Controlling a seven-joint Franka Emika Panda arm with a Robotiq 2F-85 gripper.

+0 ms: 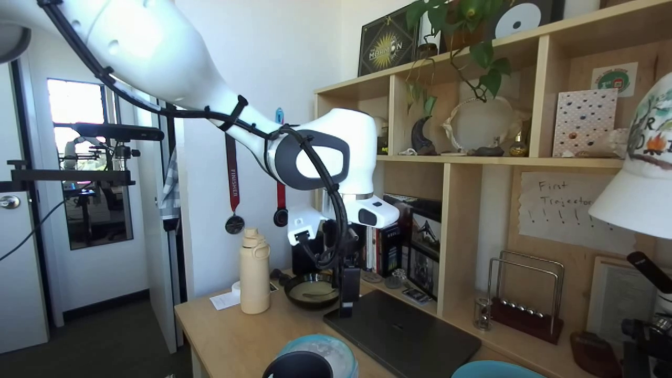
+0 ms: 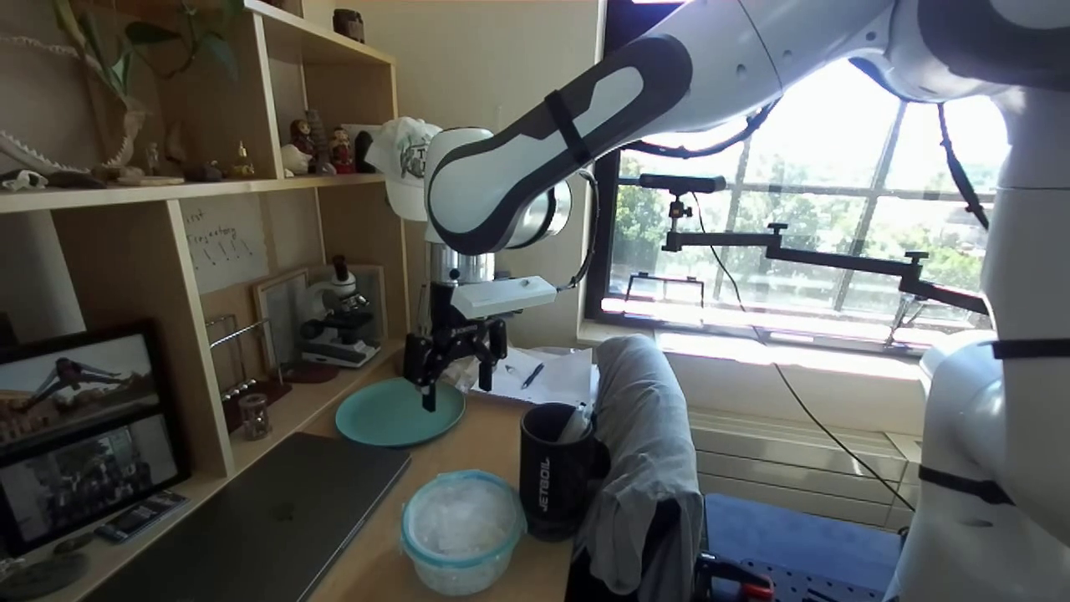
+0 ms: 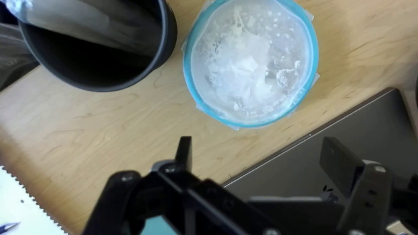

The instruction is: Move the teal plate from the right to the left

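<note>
The teal plate (image 2: 393,415) lies flat on the desk beside the shelf, beyond the laptop's end, in an exterior view. Only its rim (image 1: 493,370) shows at the bottom edge in an exterior view. A small teal patch of the plate (image 3: 158,226) shows behind the gripper's linkage at the bottom of the wrist view. My gripper (image 2: 458,391) is open and empty, pointing down above the desk. In the wrist view the fingers of the gripper (image 3: 257,147) are wide apart, with bare desk and the laptop's edge below them. The gripper (image 1: 344,302) also shows over the laptop in an exterior view.
A dark laptop (image 1: 401,336) lies along the shelf. A blue-rimmed lidded container (image 2: 462,527) and a tall black cup (image 2: 547,481) stand near the desk's front edge. A cream bottle (image 1: 255,281) and a dark bowl (image 1: 310,299) stand at the far end. Papers (image 2: 556,374) lie beyond the plate.
</note>
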